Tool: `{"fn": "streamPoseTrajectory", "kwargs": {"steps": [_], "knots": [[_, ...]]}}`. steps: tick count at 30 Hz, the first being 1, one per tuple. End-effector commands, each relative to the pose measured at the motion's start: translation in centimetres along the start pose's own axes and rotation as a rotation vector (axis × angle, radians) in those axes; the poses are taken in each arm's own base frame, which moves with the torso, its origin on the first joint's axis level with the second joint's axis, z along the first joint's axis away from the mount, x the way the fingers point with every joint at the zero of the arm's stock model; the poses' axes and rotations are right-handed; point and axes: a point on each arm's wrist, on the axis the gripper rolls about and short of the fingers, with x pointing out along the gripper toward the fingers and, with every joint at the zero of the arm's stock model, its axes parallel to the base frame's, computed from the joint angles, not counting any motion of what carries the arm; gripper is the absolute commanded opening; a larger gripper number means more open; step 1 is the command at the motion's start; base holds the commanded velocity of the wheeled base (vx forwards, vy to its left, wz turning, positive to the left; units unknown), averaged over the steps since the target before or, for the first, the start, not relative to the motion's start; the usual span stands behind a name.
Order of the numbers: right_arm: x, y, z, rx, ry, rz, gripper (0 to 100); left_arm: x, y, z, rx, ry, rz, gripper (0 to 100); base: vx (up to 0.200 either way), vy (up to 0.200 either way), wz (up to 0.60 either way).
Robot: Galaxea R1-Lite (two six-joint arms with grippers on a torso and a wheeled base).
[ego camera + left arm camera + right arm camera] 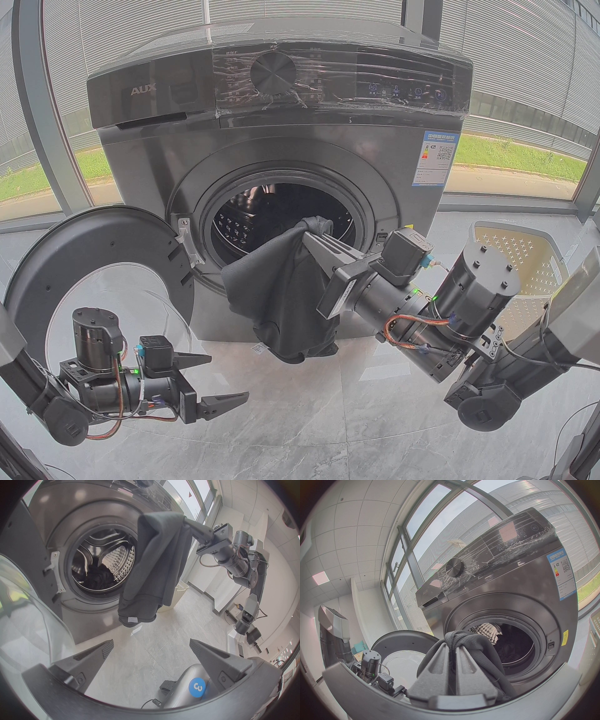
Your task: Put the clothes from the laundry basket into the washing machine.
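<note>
Grey tile floor (375, 425) before open washing machine (281, 144). Right gripper (309, 236) pinches dark garment (281, 287): likely soft, light, floppy, best held at bunched fold. Left gripper (228, 377) spread, empty.

Black cylindrical arms (481, 281) carry orange cables (392, 326), green lights (433, 299), wedge jaws.

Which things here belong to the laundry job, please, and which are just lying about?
Job: dark garment, right gripper holding it, open left gripper, washing machine, its open door, clothes in the drum, laundry basket.
Lying about: white scrap on the floor.
</note>
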Motion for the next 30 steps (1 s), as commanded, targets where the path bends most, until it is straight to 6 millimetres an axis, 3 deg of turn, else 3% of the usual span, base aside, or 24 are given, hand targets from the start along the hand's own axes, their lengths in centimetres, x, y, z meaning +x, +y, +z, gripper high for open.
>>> {"fn": "streamPoseTrajectory", "kwargs": {"steps": [1,19,30], "knots": [[0.0,0.2,-0.1,0.002,-0.001,0.004,0,2.1,0.1,-0.7,-0.019,0.043,-0.033,100,0.000,0.000,0.00],[-0.1,1.0,-0.8,0.009,0.009,0.014,0,9.2,1.4,-1.2,-0.059,-0.093,0.001,100,0.000,0.000,0.00],[-0.1,1.2,-0.9,0.012,0.010,0.018,0,10.8,2.2,-0.3,-0.030,-0.174,0.011,100,0.000,0.000,0.00]]}}
